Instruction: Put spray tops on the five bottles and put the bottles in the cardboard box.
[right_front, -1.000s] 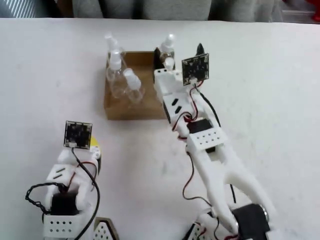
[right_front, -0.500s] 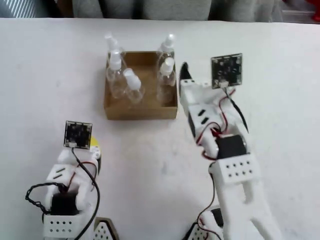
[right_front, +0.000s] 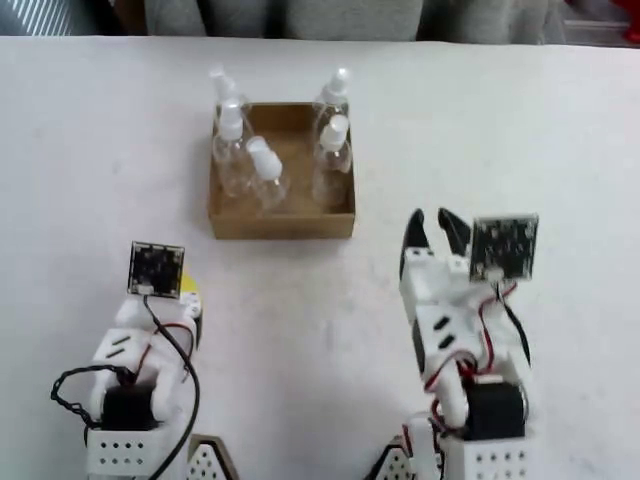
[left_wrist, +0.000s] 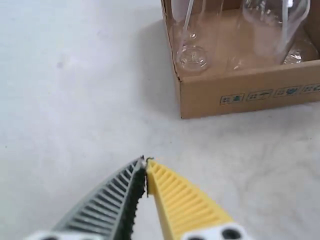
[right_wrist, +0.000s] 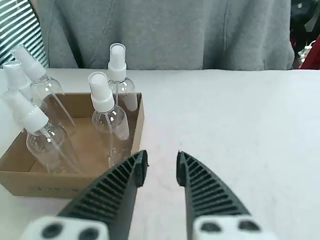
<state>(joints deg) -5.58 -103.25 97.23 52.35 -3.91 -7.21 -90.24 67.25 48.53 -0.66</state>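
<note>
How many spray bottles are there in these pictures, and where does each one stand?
5, all in the cardboard box: far-right bottle, near-right bottle, far-left bottle, middle-left bottle, centre bottle. None seems hidden.

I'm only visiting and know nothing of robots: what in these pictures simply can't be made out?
- Left wrist view: the bottles are cut off by the top edge, so only their lower parts remain.
- High view: the left gripper lies mostly under its arm's camera board.
- Right wrist view: one rear bottle has its body hidden behind the front bottle.
- Any view: whether the spray tops are screwed tight is too small to tell.
</note>
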